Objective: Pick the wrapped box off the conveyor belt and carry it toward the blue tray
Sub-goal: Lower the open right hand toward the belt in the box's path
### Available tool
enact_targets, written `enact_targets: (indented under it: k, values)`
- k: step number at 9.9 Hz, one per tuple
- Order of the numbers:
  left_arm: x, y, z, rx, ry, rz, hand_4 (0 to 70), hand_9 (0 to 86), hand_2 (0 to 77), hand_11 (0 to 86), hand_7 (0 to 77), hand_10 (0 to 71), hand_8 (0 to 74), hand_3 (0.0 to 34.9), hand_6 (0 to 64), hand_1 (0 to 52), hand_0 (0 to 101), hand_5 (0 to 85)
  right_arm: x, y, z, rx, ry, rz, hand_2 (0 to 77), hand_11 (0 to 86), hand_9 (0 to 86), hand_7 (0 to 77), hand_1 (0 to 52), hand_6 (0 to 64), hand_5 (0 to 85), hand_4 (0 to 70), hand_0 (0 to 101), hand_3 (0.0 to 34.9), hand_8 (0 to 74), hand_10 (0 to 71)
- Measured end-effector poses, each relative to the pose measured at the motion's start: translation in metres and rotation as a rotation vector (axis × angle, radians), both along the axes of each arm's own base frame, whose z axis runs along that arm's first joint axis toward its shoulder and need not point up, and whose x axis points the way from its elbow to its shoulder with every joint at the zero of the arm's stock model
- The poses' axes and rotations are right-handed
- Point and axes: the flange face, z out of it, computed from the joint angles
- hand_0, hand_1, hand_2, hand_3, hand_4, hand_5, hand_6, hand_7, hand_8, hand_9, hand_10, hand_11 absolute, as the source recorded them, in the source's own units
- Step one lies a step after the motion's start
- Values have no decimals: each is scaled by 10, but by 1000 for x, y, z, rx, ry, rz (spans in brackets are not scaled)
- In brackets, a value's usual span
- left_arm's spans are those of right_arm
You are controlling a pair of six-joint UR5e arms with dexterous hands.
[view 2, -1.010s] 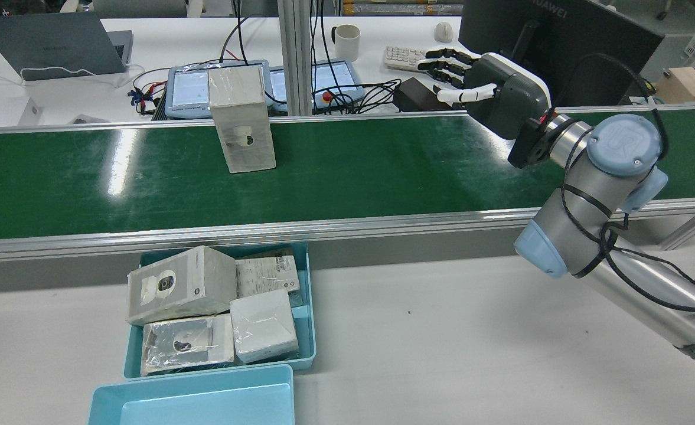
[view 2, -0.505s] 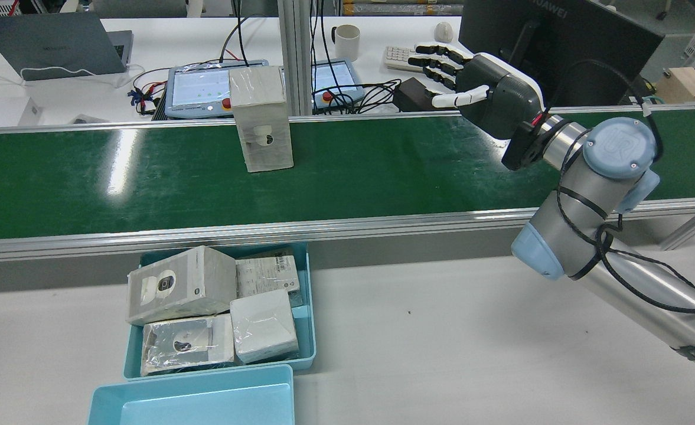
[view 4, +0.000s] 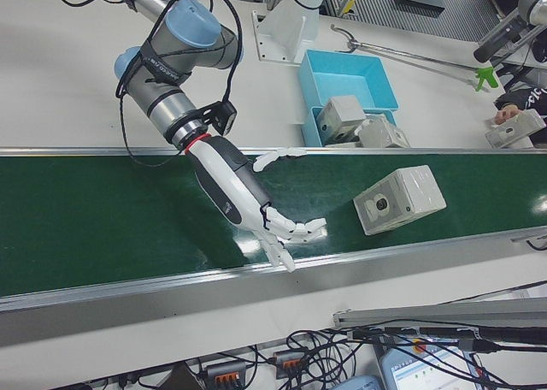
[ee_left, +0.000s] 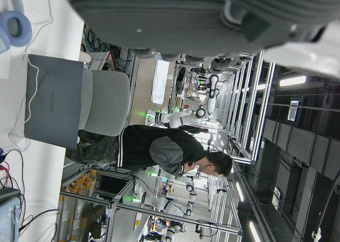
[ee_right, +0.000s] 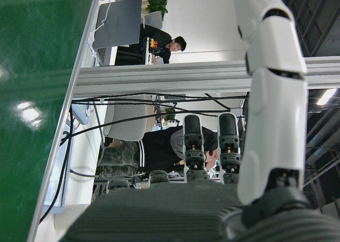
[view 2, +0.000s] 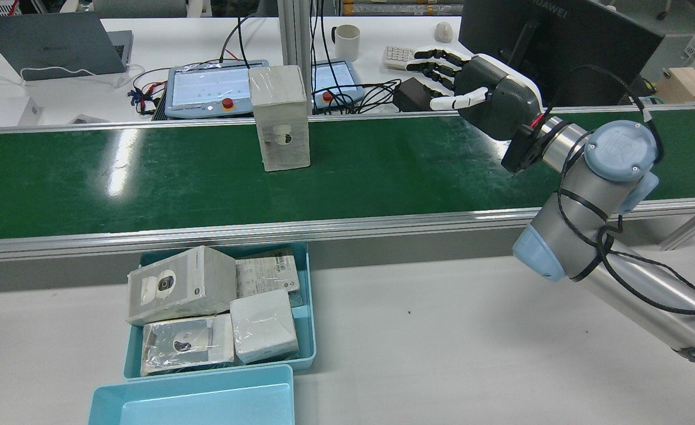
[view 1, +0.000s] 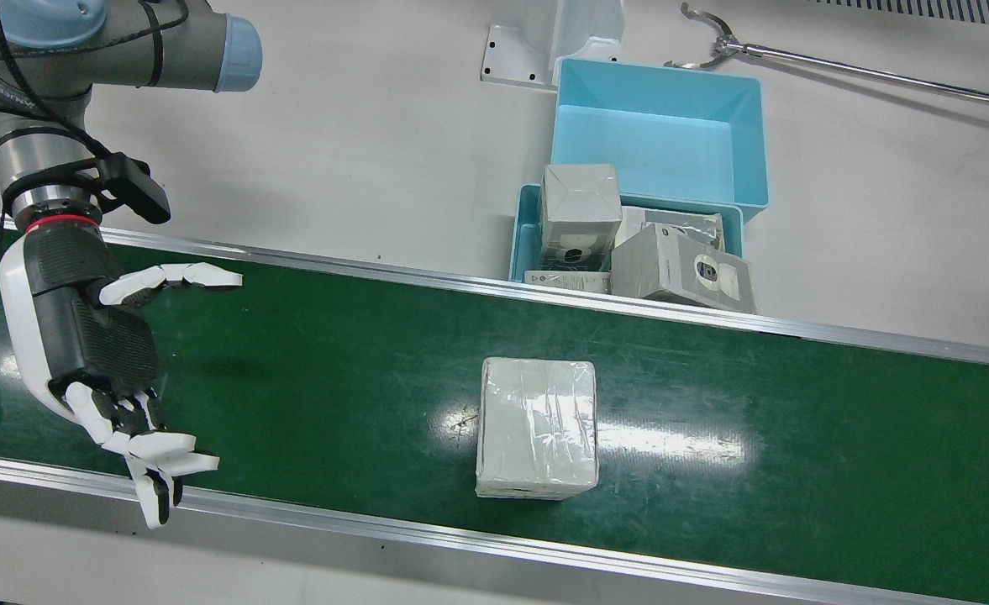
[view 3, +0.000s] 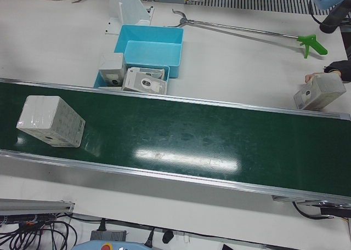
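The wrapped box [view 2: 279, 118] stands upright on the green conveyor belt [view 2: 382, 171]. It also shows in the front view [view 1: 536, 427], the left-front view [view 3: 50, 121] and the right-front view [view 4: 399, 199]. My right hand [view 2: 489, 94] is open above the belt, palm toward the box and well apart from it. It also shows in the front view [view 1: 99, 353] and the right-front view [view 4: 248, 197]. The empty blue tray [view 2: 193, 401] sits on the white table, also in the front view [view 1: 660, 126]. My left hand [ee_left: 175, 14] shows only in its own view, fingers stretched out, holding nothing.
A second blue tray [view 2: 309, 307] beside the belt holds several wrapped boxes. A person's hand holds another wrapped box [view 3: 320, 92] at the belt's end. A reach tool [view 1: 839, 71] lies on the table. Desks with a laptop, pendants and a monitor [view 2: 560, 41] stand beyond the belt.
The wrapped box has ridden the belt to the right in the rear view, closer to my right hand. The right hand has shifted slightly left and stays open.
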Motion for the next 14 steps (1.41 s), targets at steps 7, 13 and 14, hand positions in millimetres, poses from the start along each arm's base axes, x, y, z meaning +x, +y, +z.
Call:
enact_targets:
  k: [7, 13, 14]
  values:
    - [0, 0, 0, 0, 0, 0, 0, 0, 5, 0, 5, 5, 0, 0, 0, 0, 0, 5, -14, -1, 16, -31, 22, -14, 218, 16, 49, 245, 153, 65, 300, 125, 475, 163, 0, 0]
    - [0, 0, 0, 0, 0, 0, 0, 0, 5, 0, 0, 0, 0, 0, 0, 0, 0, 11, -16, -4, 22, -46, 27, -12, 202, 16, 49, 245, 153, 60, 300, 125, 476, 176, 0, 0]
    - [0, 0, 0, 0, 0, 0, 0, 0, 5, 0, 5, 5, 5, 0, 0, 0, 0, 5, -15, -4, 22, -47, 26, -12, 202, 16, 49, 245, 153, 60, 300, 125, 474, 164, 0, 0]
